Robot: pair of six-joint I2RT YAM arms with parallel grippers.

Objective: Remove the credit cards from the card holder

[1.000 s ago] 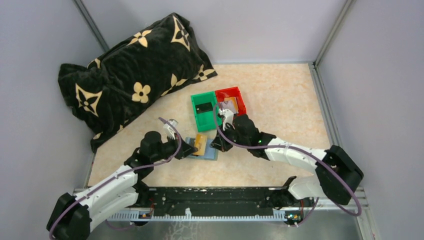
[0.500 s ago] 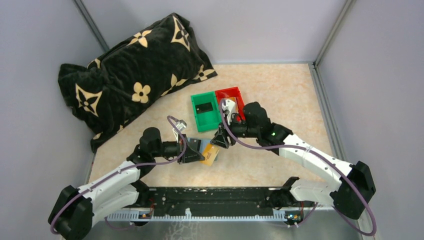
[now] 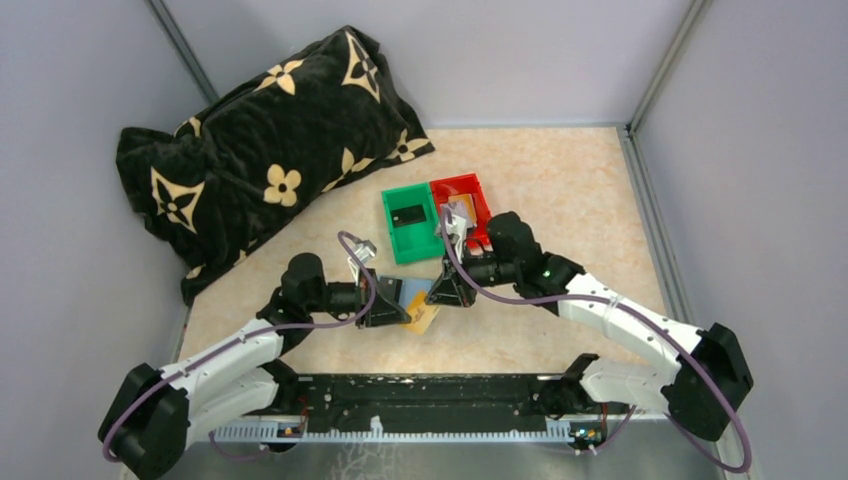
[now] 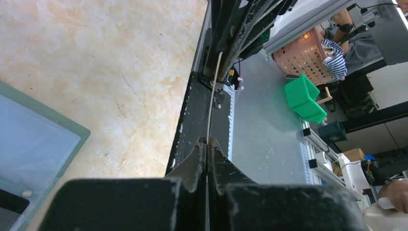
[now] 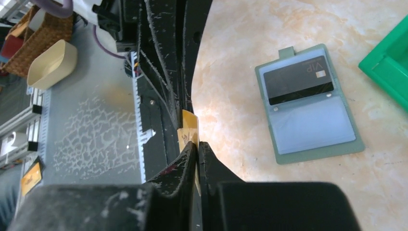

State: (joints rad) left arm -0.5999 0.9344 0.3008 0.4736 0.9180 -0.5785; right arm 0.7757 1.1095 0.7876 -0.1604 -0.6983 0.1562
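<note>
The gold credit card (image 3: 424, 319) is out of the card holder and held well above the table at both ends. My left gripper (image 3: 392, 310) is shut on one end; in the left wrist view (image 4: 207, 140) the card (image 4: 215, 91) shows edge-on. My right gripper (image 3: 443, 295) is shut on the other end; in the right wrist view (image 5: 197, 143) the card (image 5: 188, 126) sticks out past the fingertips. The grey-green card holder (image 3: 410, 292) lies open and flat on the table (image 5: 312, 130), with a black card (image 5: 298, 79) in one sleeve. It also shows in the left wrist view (image 4: 33, 144).
A green bin (image 3: 410, 222) with a dark card and a red bin (image 3: 465, 190) with cards stand just behind the holder. A large black patterned pillow (image 3: 260, 150) fills the back left. The black rail (image 3: 420, 395) runs along the near edge.
The gold card has come out of the holder and moved toward the near right in my left gripper. My right gripper has swung in and shut on its other end.
</note>
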